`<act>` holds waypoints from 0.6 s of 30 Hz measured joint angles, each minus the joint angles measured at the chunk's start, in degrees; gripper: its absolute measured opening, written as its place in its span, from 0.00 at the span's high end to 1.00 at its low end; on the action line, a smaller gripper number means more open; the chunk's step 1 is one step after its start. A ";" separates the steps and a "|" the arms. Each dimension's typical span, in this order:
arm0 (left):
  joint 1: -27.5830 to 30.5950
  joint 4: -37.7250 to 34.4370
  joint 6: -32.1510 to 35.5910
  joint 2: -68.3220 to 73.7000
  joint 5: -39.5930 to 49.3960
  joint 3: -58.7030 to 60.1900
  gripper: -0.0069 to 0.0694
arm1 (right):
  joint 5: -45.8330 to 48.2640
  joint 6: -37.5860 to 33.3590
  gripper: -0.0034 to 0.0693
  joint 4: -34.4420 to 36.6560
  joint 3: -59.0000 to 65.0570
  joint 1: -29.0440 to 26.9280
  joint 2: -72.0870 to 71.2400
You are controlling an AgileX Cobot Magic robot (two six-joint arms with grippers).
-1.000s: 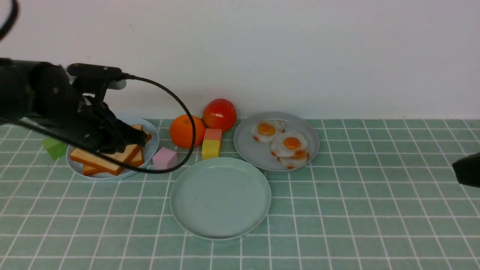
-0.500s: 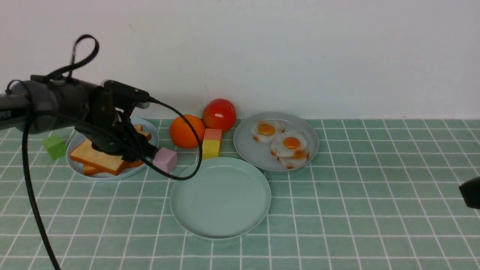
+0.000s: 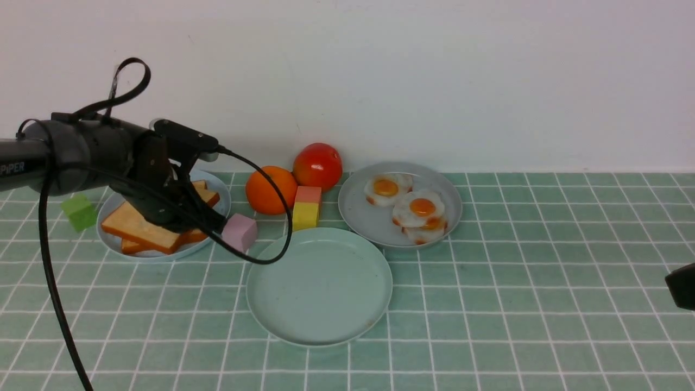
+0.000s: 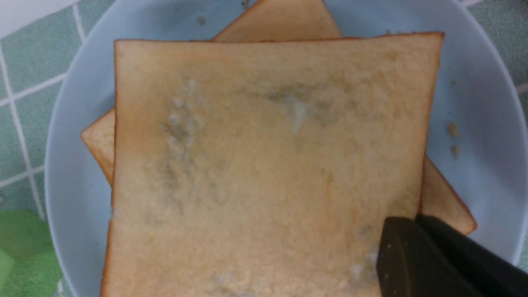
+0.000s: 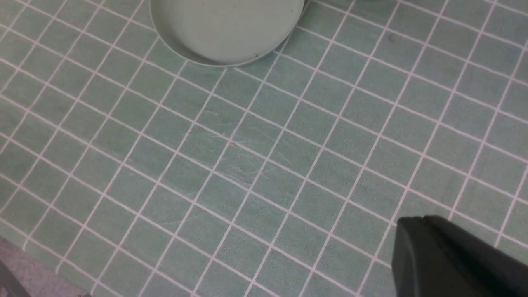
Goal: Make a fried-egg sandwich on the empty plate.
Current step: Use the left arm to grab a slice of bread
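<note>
The upper toast slice [image 4: 264, 165] is lying on the pale blue plate [image 4: 78, 165], toward the tabletop's far edge and left of centre, with more toast [image 4: 443, 198] crossing beneath it. What is changing is the grip: the left tool [image 4: 416, 220] is now bringing its fingers together at one side of that slice, where a moment ago they were standing wide apart. They appear to be clamping its crust edge, though how firmly is hard to tell. For the task, this is likely marking the start of laying the bottom slice, with lifting and carrying still to come. The slice is extending away to one side of the tool rather than sitting centred in it, so it may be sagging or twisting once it is raised. Outward from there, the mint-green plate [image 3: 319, 288] is resting bare, nearer the tabletop's near edge and to the right of the toast, waiting for every layer. The fried eggs [image 3: 418, 209] are staying on the grey plate [image 3: 358, 217] near the far edge, beyond the empty one and to its right. The right tool [image 5: 425, 222] is hanging over the tabletop [image 5: 247, 165], fingers together and holding nothing.
</note>
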 joint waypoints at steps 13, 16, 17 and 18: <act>-0.96 0.16 0.00 -3.57 0.42 0.00 0.65 | 0.11 -2.75 0.91 0.37 0.00 0.00 -0.51; -0.96 0.11 0.00 -3.52 0.55 0.00 0.57 | 0.15 -2.80 0.90 0.55 0.00 0.00 -0.51; -0.96 0.05 0.00 -3.45 0.55 0.00 0.54 | 0.15 -2.80 0.90 0.55 0.00 0.00 -0.51; -0.96 0.05 0.00 -3.45 0.55 0.00 0.54 | 0.15 -2.85 0.90 0.55 0.00 0.00 -0.51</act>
